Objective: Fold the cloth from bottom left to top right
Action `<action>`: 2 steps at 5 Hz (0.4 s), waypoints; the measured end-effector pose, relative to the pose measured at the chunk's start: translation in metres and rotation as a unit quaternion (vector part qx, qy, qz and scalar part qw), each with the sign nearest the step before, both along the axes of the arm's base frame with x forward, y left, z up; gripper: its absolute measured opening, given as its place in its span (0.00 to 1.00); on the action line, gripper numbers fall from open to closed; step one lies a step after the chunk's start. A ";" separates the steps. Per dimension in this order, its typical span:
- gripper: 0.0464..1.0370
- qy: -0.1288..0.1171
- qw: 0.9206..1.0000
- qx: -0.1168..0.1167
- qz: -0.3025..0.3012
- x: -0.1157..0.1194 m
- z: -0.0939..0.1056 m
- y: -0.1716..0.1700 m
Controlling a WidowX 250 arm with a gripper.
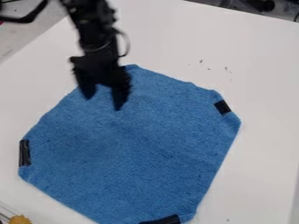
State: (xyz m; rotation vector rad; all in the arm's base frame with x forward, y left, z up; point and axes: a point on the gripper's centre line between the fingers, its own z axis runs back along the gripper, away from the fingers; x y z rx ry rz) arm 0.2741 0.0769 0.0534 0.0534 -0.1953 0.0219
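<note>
My gripper (104, 101) hangs over the upper left part of the blue cloth (131, 148), its two fingers spread apart with only cloth visible between and below them. Whether the fingertips touch the fabric, I cannot tell. The cloth lies spread out flat on the white table, roughly many-sided in outline. Black tape (24, 152) marks its left edge, another black piece (222, 107) is at the right, and a third (161, 220) is at the bottom edge. The arm hides part of the cloth's top edge.
The white table (257, 65) surrounds the cloth, with small dark specks above the cloth's upper right edge. A yellow-orange object (20, 219) sits at the bottom left corner. Dark items stand beyond the table's far edge at the top right.
</note>
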 end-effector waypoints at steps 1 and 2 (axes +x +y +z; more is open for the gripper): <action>0.96 -0.005 1.000 -0.005 0.020 -0.033 -0.015 0.021; 0.96 -0.009 0.999 -0.004 0.036 -0.058 -0.020 0.034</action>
